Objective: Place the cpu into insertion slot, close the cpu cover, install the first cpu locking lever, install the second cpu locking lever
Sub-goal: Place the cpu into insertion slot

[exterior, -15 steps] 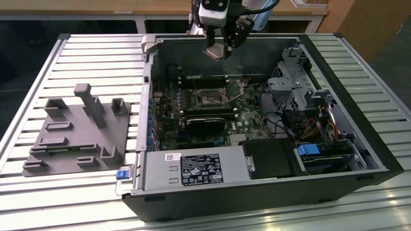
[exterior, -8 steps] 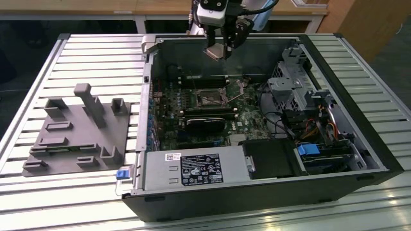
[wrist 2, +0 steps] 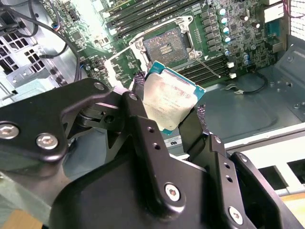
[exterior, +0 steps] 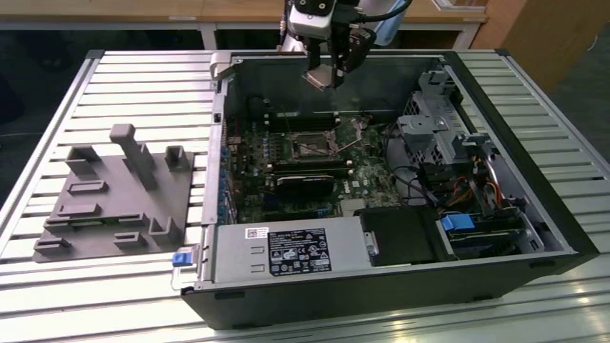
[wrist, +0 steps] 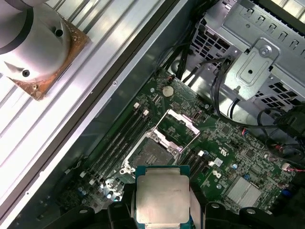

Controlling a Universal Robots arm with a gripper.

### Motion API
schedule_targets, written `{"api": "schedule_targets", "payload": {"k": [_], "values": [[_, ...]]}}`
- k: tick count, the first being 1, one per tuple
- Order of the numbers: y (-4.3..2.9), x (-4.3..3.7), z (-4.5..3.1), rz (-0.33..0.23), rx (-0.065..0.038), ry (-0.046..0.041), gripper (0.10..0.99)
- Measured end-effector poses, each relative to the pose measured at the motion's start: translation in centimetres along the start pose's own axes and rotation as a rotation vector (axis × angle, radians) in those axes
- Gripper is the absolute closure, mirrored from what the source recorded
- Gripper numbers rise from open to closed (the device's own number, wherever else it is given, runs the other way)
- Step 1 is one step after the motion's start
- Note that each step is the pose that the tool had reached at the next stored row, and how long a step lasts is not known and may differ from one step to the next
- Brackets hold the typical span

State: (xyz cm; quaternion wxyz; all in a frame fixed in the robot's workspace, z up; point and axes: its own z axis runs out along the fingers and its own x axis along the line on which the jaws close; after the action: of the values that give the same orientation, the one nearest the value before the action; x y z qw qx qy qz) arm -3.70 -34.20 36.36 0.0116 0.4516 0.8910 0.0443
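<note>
One gripper (exterior: pixel 329 77), its black fingers (wrist 2: pixel 143 126) clamped on opposite edges of the cpu (wrist 2: pixel 171 98); the chip is held off the board, silvery-grey face outward, teal rim showing

One slot (wrist: pixel 155 155), square with a dark centre, set in the green board (wrist: pixel 224 157) and uncovered; in the exterior view the gripper and cpu hang well above the slot, toward the far wall of the case (exterior: pixel 381 296)

One cover (wrist: pixel 178 125), a thin metal frame, raised open and tilted at one edge of the slot; the board shows through its cut-out

Several long memory slots (wrist: pixel 121 138) run just beside the slot on the board

One power supply (exterior: pixel 286 251), silver with a label, in the case on the near side of the slot

One grey fixture (exterior: pixel 119 196) with upright posts, outside the case, to the exterior view's left of the slot, on a slatted table (exterior: pixel 143 86)
</note>
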Motion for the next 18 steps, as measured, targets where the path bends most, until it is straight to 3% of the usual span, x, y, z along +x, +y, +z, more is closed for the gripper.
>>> {"api": "schedule_targets", "payload": {"k": [18], "values": [[0.00,0.00,0.03,0.079,-0.002,-0.0071,0.549]]}}
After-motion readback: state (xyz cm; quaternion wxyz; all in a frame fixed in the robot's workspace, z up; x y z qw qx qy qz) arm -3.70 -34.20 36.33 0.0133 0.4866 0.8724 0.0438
